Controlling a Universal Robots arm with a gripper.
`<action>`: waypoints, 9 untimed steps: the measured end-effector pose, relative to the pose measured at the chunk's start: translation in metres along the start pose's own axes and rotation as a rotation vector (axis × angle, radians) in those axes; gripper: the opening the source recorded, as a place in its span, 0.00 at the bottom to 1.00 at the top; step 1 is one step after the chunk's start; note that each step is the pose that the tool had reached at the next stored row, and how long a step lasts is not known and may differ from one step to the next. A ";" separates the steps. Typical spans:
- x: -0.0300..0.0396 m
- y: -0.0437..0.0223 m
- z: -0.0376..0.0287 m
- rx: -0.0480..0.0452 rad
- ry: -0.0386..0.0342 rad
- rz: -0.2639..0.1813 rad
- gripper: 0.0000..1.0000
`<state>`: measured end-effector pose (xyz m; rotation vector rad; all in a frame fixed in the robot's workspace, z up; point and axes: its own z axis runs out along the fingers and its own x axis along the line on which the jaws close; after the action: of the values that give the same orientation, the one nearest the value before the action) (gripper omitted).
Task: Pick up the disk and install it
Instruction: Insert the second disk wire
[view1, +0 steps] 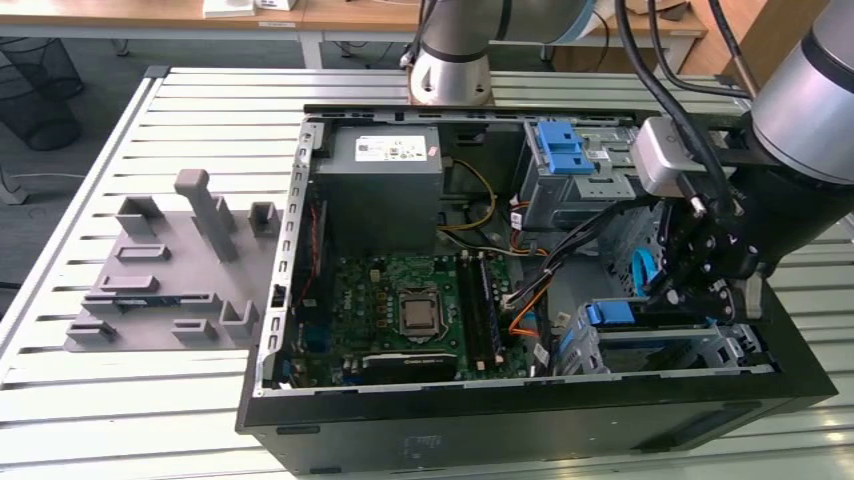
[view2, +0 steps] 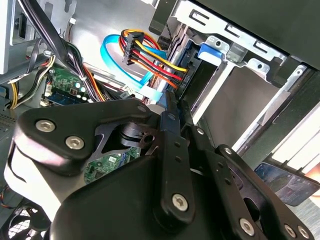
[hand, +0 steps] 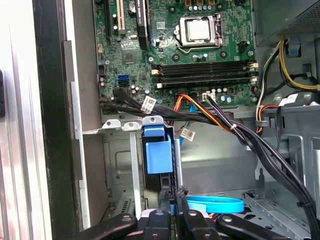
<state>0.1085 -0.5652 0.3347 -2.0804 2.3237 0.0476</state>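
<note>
Inside the case, disk (hand: 159, 155) likely in claw (hand: 172, 212)

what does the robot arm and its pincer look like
The arm is made of silver-grey tubes with darker joint sections, and black cables run along it. A light grey box sits at the wrist. The pincer is matte black, built from flat linkage bars joined by silver screws, seen in both wrist views.

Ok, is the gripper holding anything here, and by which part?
The disk, by its edge, as far as shows. The gripper is nearly shut, most likely on the disk, whose blue bracket sits in the drive bay.
</note>
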 end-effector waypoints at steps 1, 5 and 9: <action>0.0004 -0.0001 0.0000 0.0000 0.0000 0.000 0.16; 0.0009 -0.0001 0.0010 0.0001 0.0001 0.000 0.16; 0.0015 -0.0002 0.0029 0.0000 0.0002 0.000 0.16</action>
<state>0.1085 -0.5666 0.3317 -2.0805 2.3237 0.0474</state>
